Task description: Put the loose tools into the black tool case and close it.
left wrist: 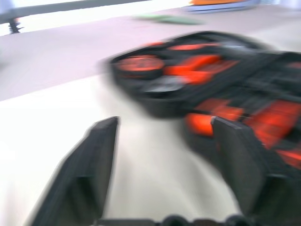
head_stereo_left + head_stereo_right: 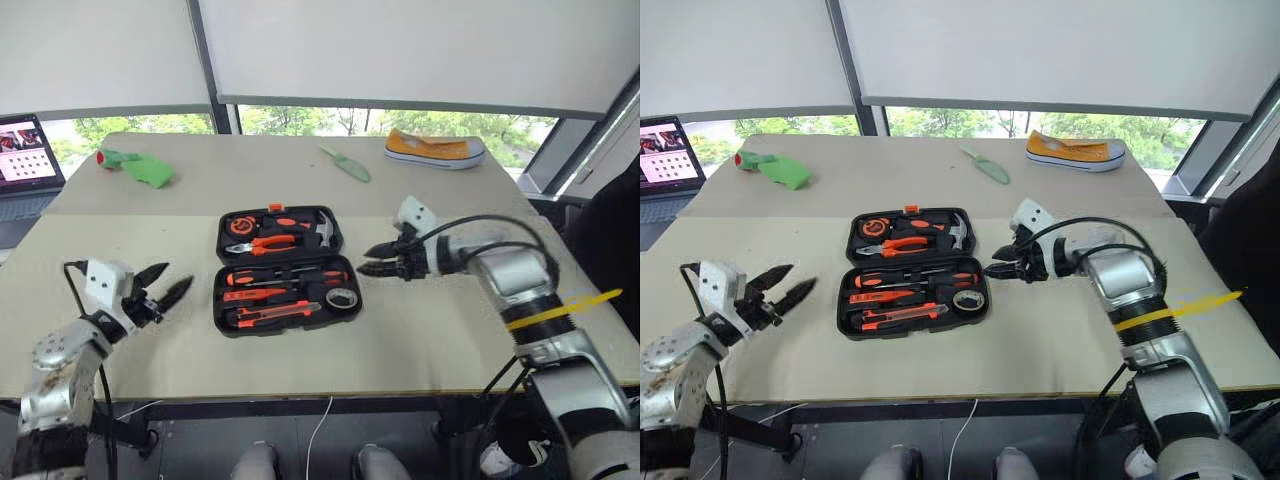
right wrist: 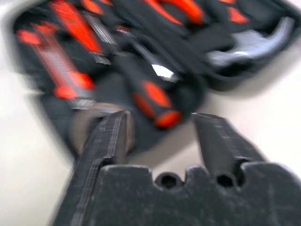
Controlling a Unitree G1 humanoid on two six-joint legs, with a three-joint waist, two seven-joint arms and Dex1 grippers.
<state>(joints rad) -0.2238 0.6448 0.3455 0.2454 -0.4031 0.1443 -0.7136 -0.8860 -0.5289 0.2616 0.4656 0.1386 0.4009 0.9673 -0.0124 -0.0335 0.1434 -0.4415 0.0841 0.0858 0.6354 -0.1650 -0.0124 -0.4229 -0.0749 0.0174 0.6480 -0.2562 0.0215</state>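
step: tools stowed, closing next | black tool case (image 2: 285,270) lies open mid-bench (image 2: 450,330) | left pincer (image 2: 160,292) apart, well left of case | right pincer (image 2: 378,260) apart, just right of case | next: fold lid over, latch

Black tool case (image 2: 285,270) lies open flat on table, between left end effector (image 2: 163,284) and right end effector (image 2: 378,259); lid half away from robot, tray half nearer. Right end effector just beside case's right edge, empty, fingers apart; left end effector well apart from case's left edge, empty, fingers apart.

In tray half: two orange/black-handled screwdrivers (image 2: 270,277) in slots, slim orange tester screwdriver (image 2: 250,294) below them, utility knife (image 2: 272,314) along near edge, grey tape roll (image 2: 341,297) at corner nearest right end effector.
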